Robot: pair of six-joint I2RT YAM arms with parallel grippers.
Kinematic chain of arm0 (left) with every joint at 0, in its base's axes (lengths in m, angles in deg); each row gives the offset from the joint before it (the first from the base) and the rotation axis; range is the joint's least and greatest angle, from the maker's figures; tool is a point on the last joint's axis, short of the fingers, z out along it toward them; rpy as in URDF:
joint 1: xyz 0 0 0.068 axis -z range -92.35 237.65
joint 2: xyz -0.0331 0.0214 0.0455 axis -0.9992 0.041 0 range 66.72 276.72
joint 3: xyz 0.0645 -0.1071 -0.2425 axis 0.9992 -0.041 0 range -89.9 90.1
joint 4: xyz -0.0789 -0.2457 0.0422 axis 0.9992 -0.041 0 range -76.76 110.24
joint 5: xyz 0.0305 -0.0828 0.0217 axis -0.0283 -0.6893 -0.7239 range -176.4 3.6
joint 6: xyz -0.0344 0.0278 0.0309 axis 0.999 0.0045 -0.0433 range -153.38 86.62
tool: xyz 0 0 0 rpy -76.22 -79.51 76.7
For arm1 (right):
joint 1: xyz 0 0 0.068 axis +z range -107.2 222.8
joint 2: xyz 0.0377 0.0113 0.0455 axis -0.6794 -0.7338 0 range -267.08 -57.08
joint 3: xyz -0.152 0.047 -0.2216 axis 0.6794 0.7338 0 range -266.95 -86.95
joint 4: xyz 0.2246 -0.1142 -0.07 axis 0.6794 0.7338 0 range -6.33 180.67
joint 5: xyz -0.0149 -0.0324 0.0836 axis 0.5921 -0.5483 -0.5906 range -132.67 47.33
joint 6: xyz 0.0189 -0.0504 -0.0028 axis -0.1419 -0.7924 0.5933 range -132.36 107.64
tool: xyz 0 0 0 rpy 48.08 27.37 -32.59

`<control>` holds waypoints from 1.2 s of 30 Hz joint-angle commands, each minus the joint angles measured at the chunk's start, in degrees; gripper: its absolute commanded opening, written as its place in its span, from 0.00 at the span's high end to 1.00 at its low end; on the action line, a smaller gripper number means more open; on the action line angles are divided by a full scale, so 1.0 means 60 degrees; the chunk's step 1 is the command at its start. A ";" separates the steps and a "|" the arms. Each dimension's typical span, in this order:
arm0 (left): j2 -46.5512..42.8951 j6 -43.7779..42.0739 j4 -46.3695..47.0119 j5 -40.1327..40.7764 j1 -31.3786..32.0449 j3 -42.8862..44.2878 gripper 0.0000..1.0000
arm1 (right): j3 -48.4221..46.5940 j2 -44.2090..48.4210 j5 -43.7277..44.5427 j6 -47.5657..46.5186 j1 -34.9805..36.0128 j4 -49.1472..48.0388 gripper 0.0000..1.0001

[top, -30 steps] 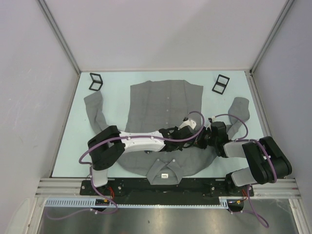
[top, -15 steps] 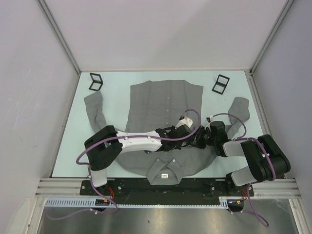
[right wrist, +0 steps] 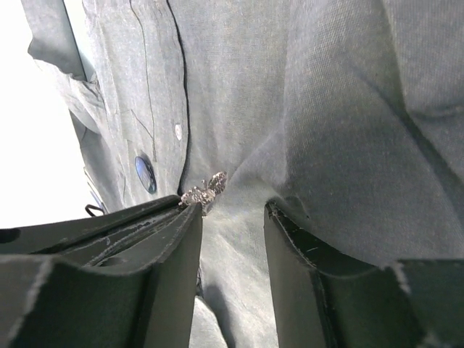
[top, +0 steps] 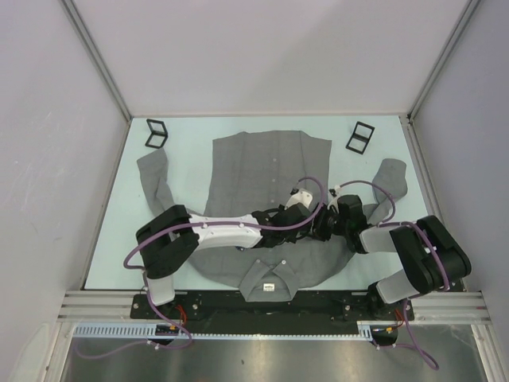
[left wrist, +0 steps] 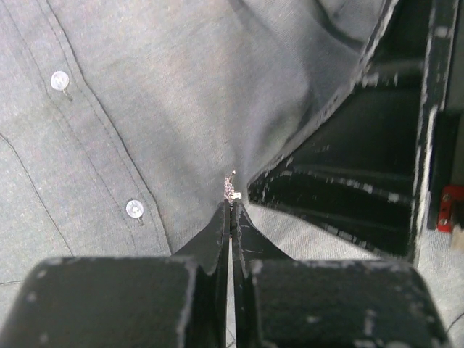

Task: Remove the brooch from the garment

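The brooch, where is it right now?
In the left wrist view, the brooch sits mid-frame on the grey shirt, pinched at the tips of the left gripper, right of two white buttons.

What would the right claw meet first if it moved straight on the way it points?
Probably a raised fold of the garment, between the open fingers of the right claw; the brooch sits just beside one fingertip. Depth is unclear.
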 commanded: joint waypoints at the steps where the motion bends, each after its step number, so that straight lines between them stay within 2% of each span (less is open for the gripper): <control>1: -0.0736 0.0329 0.0843 0.0144 -0.0025 -0.0393 1.00 | -0.0341 -0.0318 0.0056 -0.0165 0.0031 -0.0060 0.57; 10: -0.0883 0.0418 0.1108 0.0086 -0.0025 -0.0541 1.00 | -0.0459 -0.0465 0.0027 -0.0180 0.0046 0.0013 0.62; 15: -0.0796 0.0359 -0.0033 -0.0003 -0.0010 -0.0058 0.99 | -0.0532 -0.0524 0.0231 -0.0150 0.0046 0.0189 0.64; 24: -0.1513 0.0418 -0.0474 -0.0003 -0.0010 -0.0335 1.00 | -0.0590 -0.0524 0.0378 -0.0136 0.0046 0.0394 0.65; 31: -0.2347 0.0271 -0.0080 -0.0456 -0.0054 -0.0511 1.00 | -0.0591 -0.0319 0.0145 -0.0282 0.0046 0.0395 0.63; 34: -0.2831 0.0066 0.0563 -0.1126 -0.0317 -0.0978 1.00 | -0.0591 0.0147 0.0085 -0.0443 0.0090 0.0657 0.61; 36: -0.3167 0.0051 0.1559 -0.1757 -0.0768 -0.1635 1.00 | -0.0590 0.0456 0.0115 -0.0632 0.0119 0.0935 0.60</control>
